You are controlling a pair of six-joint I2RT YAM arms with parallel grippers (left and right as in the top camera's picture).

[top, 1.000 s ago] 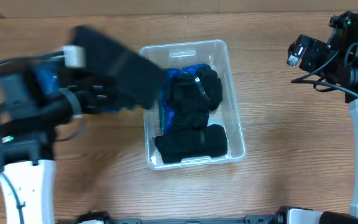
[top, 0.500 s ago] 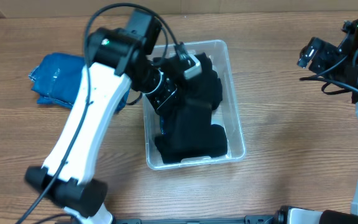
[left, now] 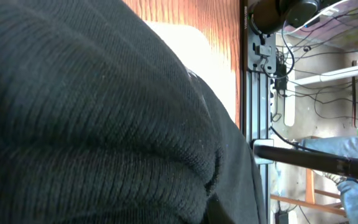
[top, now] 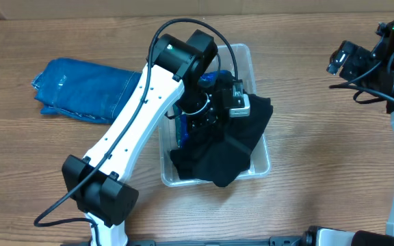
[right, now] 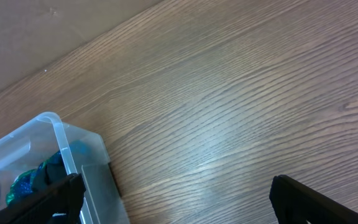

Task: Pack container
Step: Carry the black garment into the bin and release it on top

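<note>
The container [top: 252, 65] looks light, rigid and slick, so take its thick rim; right fingers [right: 316, 202] wide, left fingers' state hidden under black knit [top: 241, 137].

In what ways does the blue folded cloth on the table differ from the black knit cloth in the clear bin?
The blue folded cloth lies on the wooden table outside the clear plastic bin; the black knit cloth sits in the bin. The blue cloth is flat and folded; the black cloth is bunched and spills over the bin's rim. Both are soft fabric.
</note>
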